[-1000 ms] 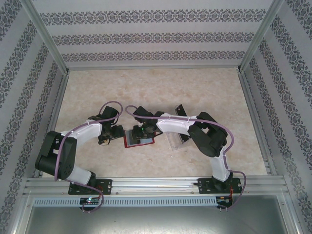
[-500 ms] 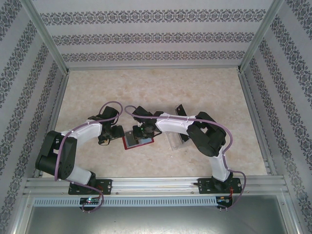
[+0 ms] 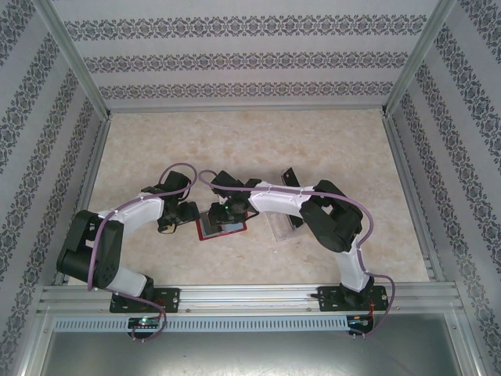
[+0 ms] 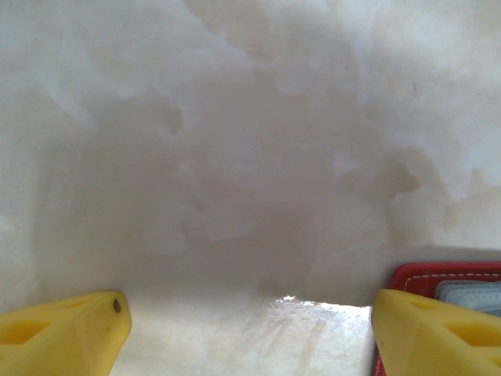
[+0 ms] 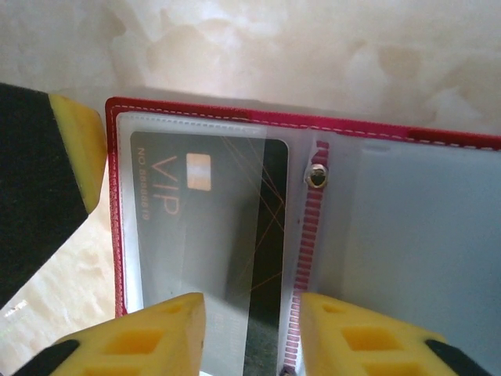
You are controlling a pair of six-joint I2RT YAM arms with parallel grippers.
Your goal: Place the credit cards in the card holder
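Note:
The red card holder point(image 5: 196, 110) lies open on the table, its clear pockets facing up. A dark credit card point(image 5: 211, 227) marked VIP sits in the left pocket, one long edge showing next to the red spine. My right gripper point(image 5: 252, 321) hovers just above that card, open, its yellow fingers point(image 5: 149, 333) apart and not clamping it. My left gripper point(image 4: 250, 321) is open over bare table, its right finger point(image 4: 434, 329) at the holder's left edge point(image 4: 446, 272). From above, both grippers meet at the card holder point(image 3: 221, 225).
A clear plastic tray point(image 3: 282, 227) stands right of the holder under the right arm, with a dark card point(image 3: 291, 178) at its far end. Patterned walls and metal rails enclose the table. Open marble surface stretches toward the back.
The right gripper has edged a little to the left over the card holder. The left arm has stayed put, and the holder has slid slightly to the left.

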